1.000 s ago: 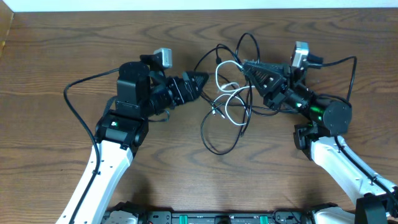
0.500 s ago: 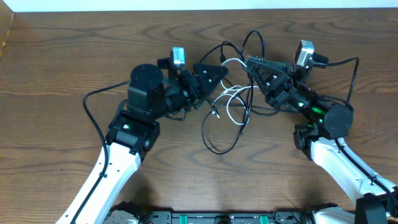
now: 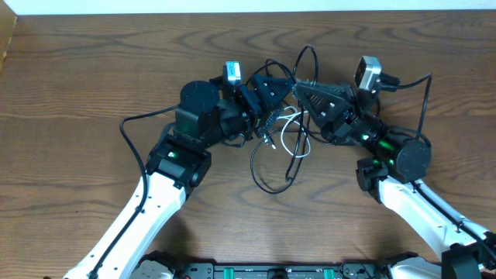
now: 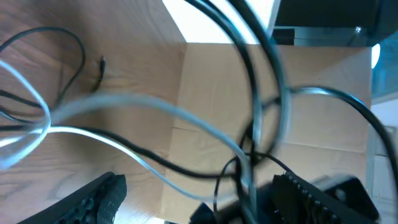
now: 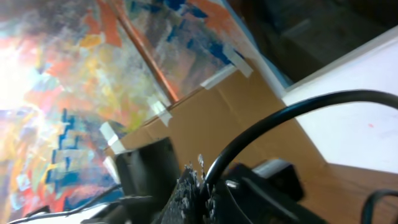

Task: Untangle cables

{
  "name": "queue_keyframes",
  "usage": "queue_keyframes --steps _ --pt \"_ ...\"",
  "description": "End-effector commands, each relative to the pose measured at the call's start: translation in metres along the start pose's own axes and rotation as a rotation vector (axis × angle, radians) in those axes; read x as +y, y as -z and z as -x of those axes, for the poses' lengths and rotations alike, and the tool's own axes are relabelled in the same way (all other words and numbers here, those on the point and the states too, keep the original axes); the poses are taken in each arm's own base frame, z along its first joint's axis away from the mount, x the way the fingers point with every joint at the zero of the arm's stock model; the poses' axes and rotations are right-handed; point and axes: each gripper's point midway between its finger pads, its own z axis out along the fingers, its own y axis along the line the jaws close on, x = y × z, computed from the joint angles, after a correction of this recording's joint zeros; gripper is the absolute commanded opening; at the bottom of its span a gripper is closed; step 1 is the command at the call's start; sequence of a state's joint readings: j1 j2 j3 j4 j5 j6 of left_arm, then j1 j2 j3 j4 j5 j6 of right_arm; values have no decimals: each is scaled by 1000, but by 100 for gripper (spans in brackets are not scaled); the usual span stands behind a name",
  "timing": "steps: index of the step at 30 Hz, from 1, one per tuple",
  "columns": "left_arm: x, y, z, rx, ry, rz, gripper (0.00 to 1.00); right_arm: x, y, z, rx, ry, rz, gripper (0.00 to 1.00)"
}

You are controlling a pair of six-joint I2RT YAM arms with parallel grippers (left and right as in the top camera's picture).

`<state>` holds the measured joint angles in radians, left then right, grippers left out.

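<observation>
The cables point(image 3: 273, 180) lie as a tangle of thin black and white cords mid-table, between both arms. My left gripper point(image 3: 269, 90) is open at the tangle's upper left. In the left wrist view its fingers point(image 4: 99, 198) stand wide apart, and blurred black and white strands point(image 4: 155, 112) cross the gap at my left gripper point(image 4: 205, 202) without being pinched. My right gripper point(image 3: 301, 87) faces it from the right, shut on a black cable. In the right wrist view my right gripper point(image 5: 206, 182) has its jaws closed on that black cable point(image 5: 292, 111), which arcs up and to the right.
The wooden table point(image 3: 93, 70) ends at a white strip along the top. Thick black arm wires point(image 3: 136, 122) point(image 3: 425, 77) loop out beside the left arm and the right arm. A cardboard box point(image 4: 323, 106) shows beyond the table in the left wrist view.
My left arm has swung right and up, bringing its open gripper from left of the tangle in among the strands. The right gripper has shifted slightly left, still shut on its black cable.
</observation>
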<state>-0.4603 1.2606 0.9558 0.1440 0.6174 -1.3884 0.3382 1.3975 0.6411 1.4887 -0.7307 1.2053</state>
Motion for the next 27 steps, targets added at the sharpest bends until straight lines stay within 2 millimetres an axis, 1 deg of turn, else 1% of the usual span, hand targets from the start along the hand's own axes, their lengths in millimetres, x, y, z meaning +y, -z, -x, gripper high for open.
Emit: queue_keyframes --steps 1,4,10,11,14,16,19,20,21,23,27 --pt "0 -5 6 -19 10 3 79 13 -4 6 -25 0 34 1" --pt "0 -5 6 -19 36 2 79 14 -5 4 -20 -8 40 1" --pt "-9 -5 8 -24 18 -30 78 18 -9 -3 -6 -21 55 1" --pt "-9 -5 8 -26 18 -31 76 19 -9 -3 -4 -23 56 1" --pt "-10 -5 8 -29 16 -34 73 20 -10 -6 2 -29 62 1" --pt "-10 -5 9 -30 15 -36 70 21 -11 -8 5 -33 66 1" --pt "-10 -5 9 -30 15 -36 62 20 -13 -11 13 -45 61 1" --pt "-10 -5 9 -30 15 -36 58 20 -13 -12 16 -50 60 1" --pt "-10 -5 9 -30 15 -35 51 19 -14 -13 19 -56 56 1" --pt "-10 -5 9 -30 15 -35 41 19 -14 -15 24 -61 57 1" --pt "-10 -5 9 -30 15 -35 27 18 -15 -16 28 -67 52 1"
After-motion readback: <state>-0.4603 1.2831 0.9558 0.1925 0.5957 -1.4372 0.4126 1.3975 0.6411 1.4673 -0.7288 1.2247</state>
